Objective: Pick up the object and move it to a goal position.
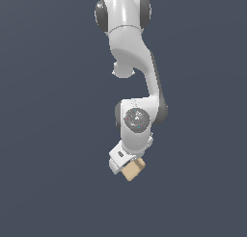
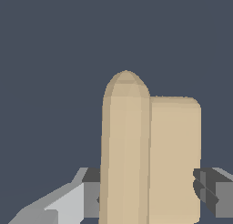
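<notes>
The object is a small tan block [image 1: 133,169] with a raised rounded lip along one edge. In the exterior view it sits at the tip of my white gripper [image 1: 126,164], low in the middle of the picture. In the wrist view the block [image 2: 150,159] fills the space between my two fingers, with one grey finger [image 2: 86,191] against its lipped side and the other dark finger [image 2: 207,189] against its flat side. The gripper [image 2: 148,191] is shut on the block and holds it off the ground.
The white arm [image 1: 130,62] hangs down from the top of the exterior view. All around is a plain dark blue-grey ground [image 1: 48,183] with nothing else on it.
</notes>
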You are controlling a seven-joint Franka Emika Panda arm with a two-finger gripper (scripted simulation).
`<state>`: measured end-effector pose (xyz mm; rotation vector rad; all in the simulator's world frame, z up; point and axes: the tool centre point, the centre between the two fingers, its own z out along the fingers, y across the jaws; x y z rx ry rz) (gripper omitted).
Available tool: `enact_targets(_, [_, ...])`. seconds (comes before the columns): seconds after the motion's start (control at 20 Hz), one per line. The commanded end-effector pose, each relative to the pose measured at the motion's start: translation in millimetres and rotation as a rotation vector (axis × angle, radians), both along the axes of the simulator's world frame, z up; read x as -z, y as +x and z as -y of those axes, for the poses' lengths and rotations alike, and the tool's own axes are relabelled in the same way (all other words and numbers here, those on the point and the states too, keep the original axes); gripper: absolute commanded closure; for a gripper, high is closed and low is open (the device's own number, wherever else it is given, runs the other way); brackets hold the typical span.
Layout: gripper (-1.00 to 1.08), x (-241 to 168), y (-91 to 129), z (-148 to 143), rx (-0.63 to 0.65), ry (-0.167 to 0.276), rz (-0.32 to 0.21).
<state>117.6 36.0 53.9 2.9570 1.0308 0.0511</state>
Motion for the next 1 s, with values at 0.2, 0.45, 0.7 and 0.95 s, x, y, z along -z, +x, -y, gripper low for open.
enact_targets(0.2, [1.08, 6.6, -24.8, 18.3, 0.003, -0.001, -0.014])
enact_targets(0.45, [1.08, 7.0, -49.0, 36.9, 0.003, -0.001, -0.016])
enact_targets(0.7, [1.08, 7.0, -76.8, 58.3, 0.003, -0.001, -0.018])
enact_targets(0.95, [1.08, 7.5, -107.8, 82.4, 0.003, -0.001, -0.020])
